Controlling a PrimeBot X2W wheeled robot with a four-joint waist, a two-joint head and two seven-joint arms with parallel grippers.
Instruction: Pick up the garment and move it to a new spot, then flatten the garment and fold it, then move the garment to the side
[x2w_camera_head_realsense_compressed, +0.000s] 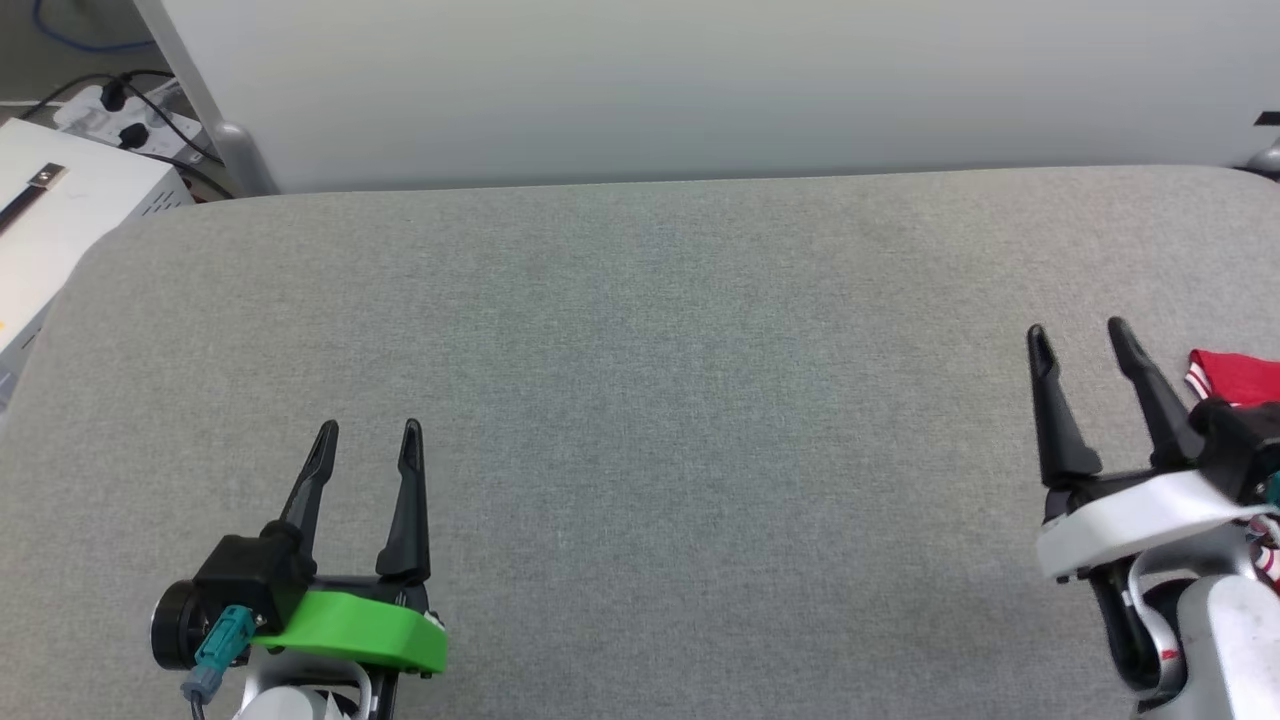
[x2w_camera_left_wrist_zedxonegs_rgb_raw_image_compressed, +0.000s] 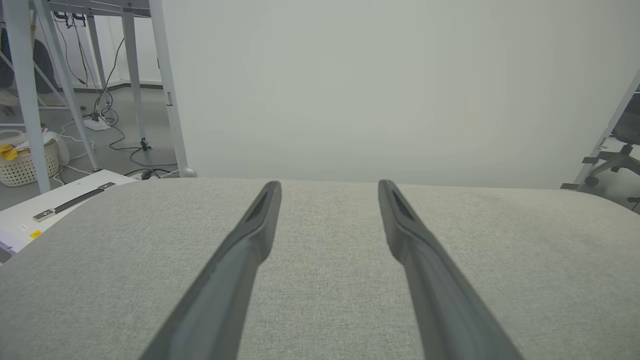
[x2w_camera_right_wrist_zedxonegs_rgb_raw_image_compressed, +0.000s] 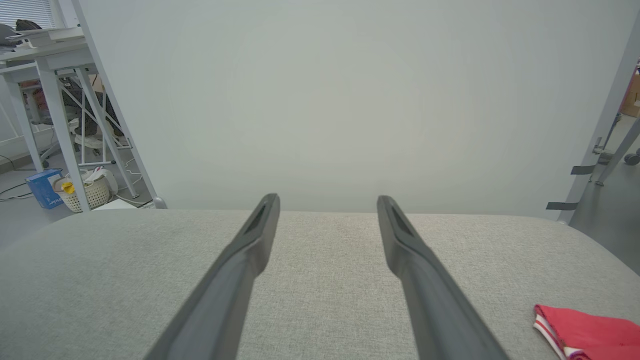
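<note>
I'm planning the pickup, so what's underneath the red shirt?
The garment lies on the grey padded tabletop. Anything beneath it is covered, and the right arm hides part of it.

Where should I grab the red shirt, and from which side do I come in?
Use the open right gripper, the nearer one. Pinch the red shirt at its striped edge, the exposed fold facing the middle of the table. Come in from that side, fingers low. Most of the shirt lies out of view, so this is a best guess.
</note>
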